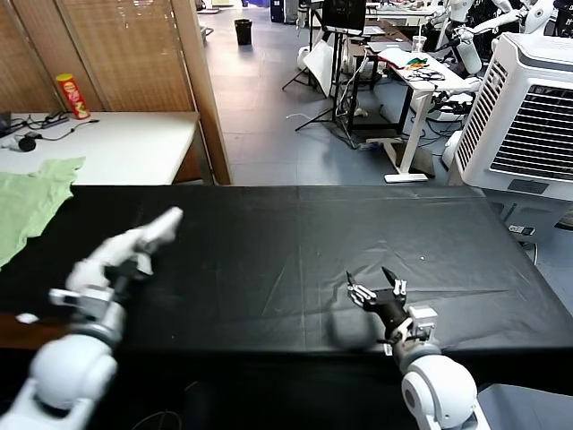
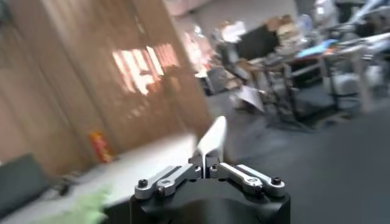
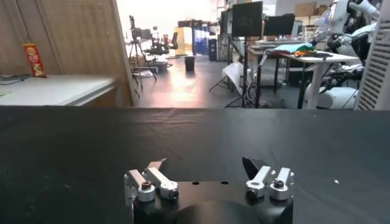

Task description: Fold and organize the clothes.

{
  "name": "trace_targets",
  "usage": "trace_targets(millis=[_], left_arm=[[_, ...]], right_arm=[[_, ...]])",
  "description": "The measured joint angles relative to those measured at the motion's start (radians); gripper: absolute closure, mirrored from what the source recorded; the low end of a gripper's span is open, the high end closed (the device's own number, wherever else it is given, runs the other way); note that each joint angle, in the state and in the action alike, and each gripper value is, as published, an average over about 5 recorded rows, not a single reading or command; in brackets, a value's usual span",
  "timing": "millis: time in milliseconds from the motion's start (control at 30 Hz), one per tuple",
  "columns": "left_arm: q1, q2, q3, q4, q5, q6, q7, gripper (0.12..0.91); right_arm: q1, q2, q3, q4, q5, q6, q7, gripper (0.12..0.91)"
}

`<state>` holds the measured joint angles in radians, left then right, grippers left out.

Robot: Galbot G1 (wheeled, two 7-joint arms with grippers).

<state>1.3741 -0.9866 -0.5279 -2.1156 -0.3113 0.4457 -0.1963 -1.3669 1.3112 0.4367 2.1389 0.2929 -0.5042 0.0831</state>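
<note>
- Clothes for folding, the white T-shirt, are held bunched up in the air by the left gripper.
- The black table is the biggest thing. It runs from side to side in front of the robot, and its dark cloth has a few soft creases.
- A big white cooling machine with grey slats stands on the floor past the table's far right corner.
- A white side table stands behind the black table on the left, next to a wooden screen.
- A light green garment lies at the far left. It hangs over from the white side table onto the edge of the black table.
- The left gripper is up in the air over the left part of the black table. It points away from the robot. Its two fingers are nearly closed, and the white T-shirt is between them.
- The right gripper is low over the black table, near the front edge on the right side. Its jaws are spread wide apart and hold nothing. The right wrist view shows only bare black cloth between its fingers.
- A red and yellow can stands upright at the back of the white side table.
</note>
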Motion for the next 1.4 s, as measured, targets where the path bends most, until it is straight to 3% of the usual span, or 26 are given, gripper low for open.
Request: trace_targets(millis=[133, 200, 433, 500, 600, 967, 1167, 1267, 1400], left_arm=[[-0.005, -0.070, 0.122, 0.028, 0.047, -0.019, 0.013, 0.875], [-0.005, -0.090, 0.164, 0.025, 0.064, -0.029, 0.034, 0.822], [0.001, -0.099, 0.207, -0.034, 0.022, -0.081, 0.114, 0.451], [-0.005, -0.095, 0.199, -0.050, -0.008, -0.102, 0.122, 0.341], [-0.017, -0.091, 0.176, -0.066, -0.049, -0.121, 0.119, 0.251], [0.036, -0.103, 0.080, -0.101, -0.054, -0.123, 0.087, 0.232], [0.081, -0.117, 0.040, -0.115, -0.055, -0.120, 0.082, 0.232], [0.101, -0.124, 0.024, -0.121, -0.052, -0.121, 0.082, 0.232], [0.125, -0.131, 0.005, -0.125, -0.048, -0.123, 0.082, 0.232]], right_arm=[[0.006, -0.007, -0.009, -0.002, 0.028, -0.007, 0.001, 0.227], [0.015, -0.009, -0.017, -0.007, 0.052, -0.016, 0.002, 0.227], [0.059, -0.021, -0.067, -0.039, 0.174, -0.081, -0.022, 0.227], [0.075, -0.022, -0.088, -0.050, 0.212, -0.099, -0.016, 0.227], [0.112, -0.010, -0.133, -0.077, 0.258, -0.104, 0.010, 0.227], [0.346, 0.104, -0.336, -0.332, 0.304, -0.059, 0.071, 0.227], [0.440, 0.179, -0.399, -0.479, 0.303, -0.049, 0.076, 0.233], [0.470, 0.208, -0.415, -0.536, 0.303, -0.043, 0.065, 0.277], [0.497, 0.241, -0.426, -0.597, 0.302, -0.038, 0.059, 0.397]])
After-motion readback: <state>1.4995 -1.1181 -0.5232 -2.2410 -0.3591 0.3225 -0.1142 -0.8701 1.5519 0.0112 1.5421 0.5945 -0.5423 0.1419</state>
